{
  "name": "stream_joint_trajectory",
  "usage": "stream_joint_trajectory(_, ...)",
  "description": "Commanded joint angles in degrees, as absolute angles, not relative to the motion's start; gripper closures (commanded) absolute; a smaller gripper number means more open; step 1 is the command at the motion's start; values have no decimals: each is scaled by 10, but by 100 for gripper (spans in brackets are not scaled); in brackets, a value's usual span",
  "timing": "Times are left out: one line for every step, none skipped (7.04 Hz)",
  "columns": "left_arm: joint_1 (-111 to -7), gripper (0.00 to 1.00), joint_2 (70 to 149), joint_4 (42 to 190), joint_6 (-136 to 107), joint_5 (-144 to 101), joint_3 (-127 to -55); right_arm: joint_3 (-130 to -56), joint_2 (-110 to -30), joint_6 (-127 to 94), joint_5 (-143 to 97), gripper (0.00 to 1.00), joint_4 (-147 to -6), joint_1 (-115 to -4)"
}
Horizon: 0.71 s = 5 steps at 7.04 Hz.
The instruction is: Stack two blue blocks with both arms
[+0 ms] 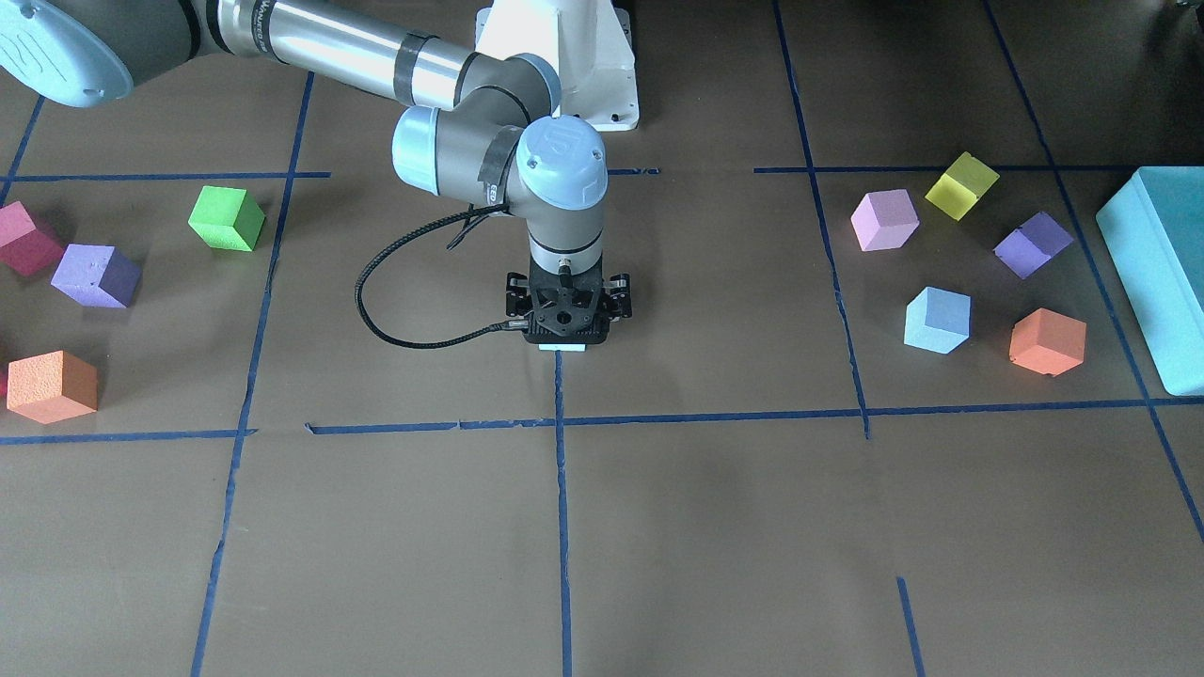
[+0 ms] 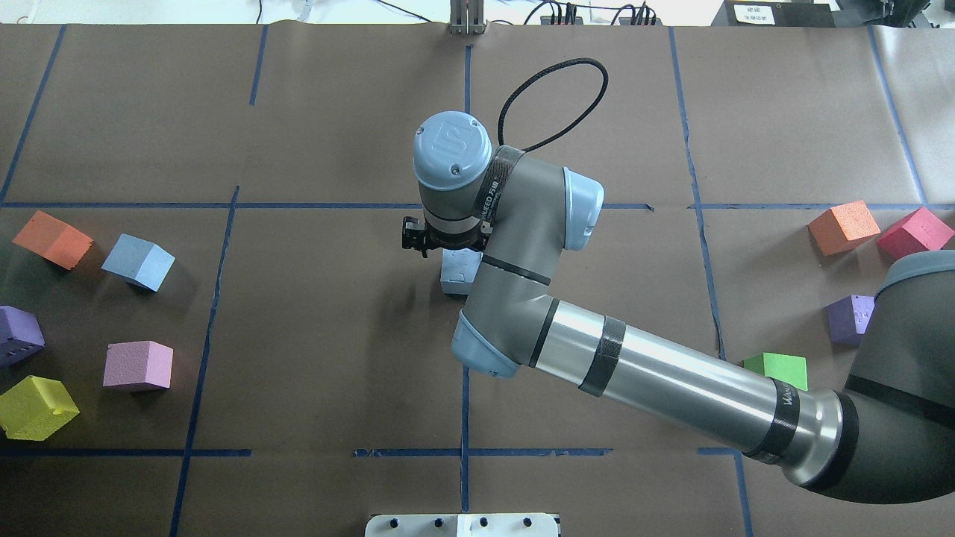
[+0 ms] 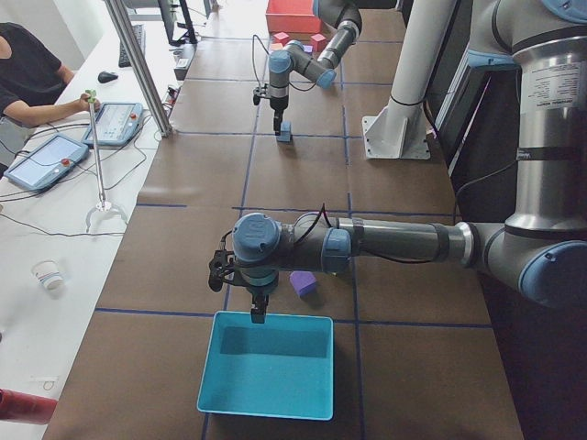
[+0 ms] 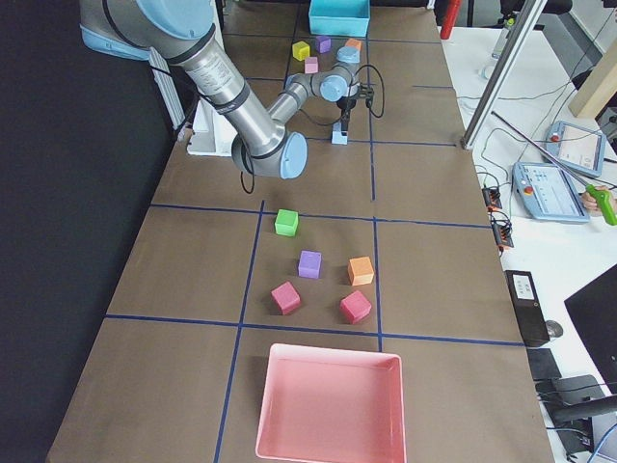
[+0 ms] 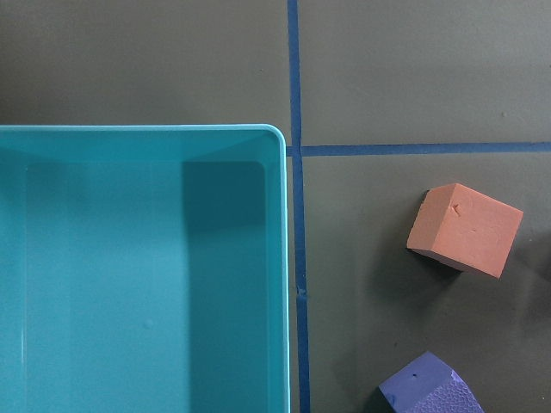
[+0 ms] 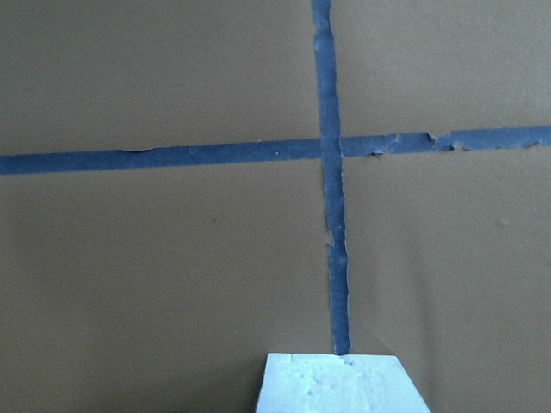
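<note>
One light-blue block (image 2: 456, 270) sits on the table's middle near a tape crossing. Only a sliver of it (image 1: 564, 349) shows under the wrist in the front view, and its top (image 6: 336, 383) shows in the right wrist view. My right gripper (image 1: 566, 324) stands straight down over it and is open, though the fingers are hidden. The second blue block (image 1: 937, 320) lies apart on my left side, also in the overhead view (image 2: 138, 261). My left gripper (image 3: 257, 313) hovers over the teal box's rim, far from that block. I cannot tell if it is open.
The teal box (image 5: 146, 275) stands at the table's left end, with orange (image 5: 465, 228) and purple (image 5: 430, 387) cubes beside it. Pink (image 2: 138, 365) and yellow (image 2: 36, 406) cubes lie near the second blue block. A green cube (image 2: 776, 369) and others lie right. A pink tray (image 4: 333, 405) is at the right end.
</note>
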<state>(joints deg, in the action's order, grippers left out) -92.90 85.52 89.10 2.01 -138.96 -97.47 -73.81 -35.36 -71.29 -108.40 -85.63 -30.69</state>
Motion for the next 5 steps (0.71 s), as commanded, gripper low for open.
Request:
stream_joint_trajectory(-929, 0, 855, 890, 13, -1390, -978, -802, -353, -711, -1094, 0, -932, -323)
stream_joint_trajectory(-929, 0, 855, 890, 13, -1390, -978, -870, -353, -702, -1097, 0, -1024, -331)
stream_joint_trajectory(-929, 0, 857, 890, 13, -1390, -979, -914, -352, -694, -1097, 0, -1081, -335)
stream_joint_trajectory(-929, 0, 861, 890, 13, -1390, -987, -959, -351, -694, -1108, 0, -1116, -345)
stream_joint_trajectory(-927, 0, 866, 891, 13, -1391, -1017, -1024, -365, -676, -1127, 0, -1150, -381)
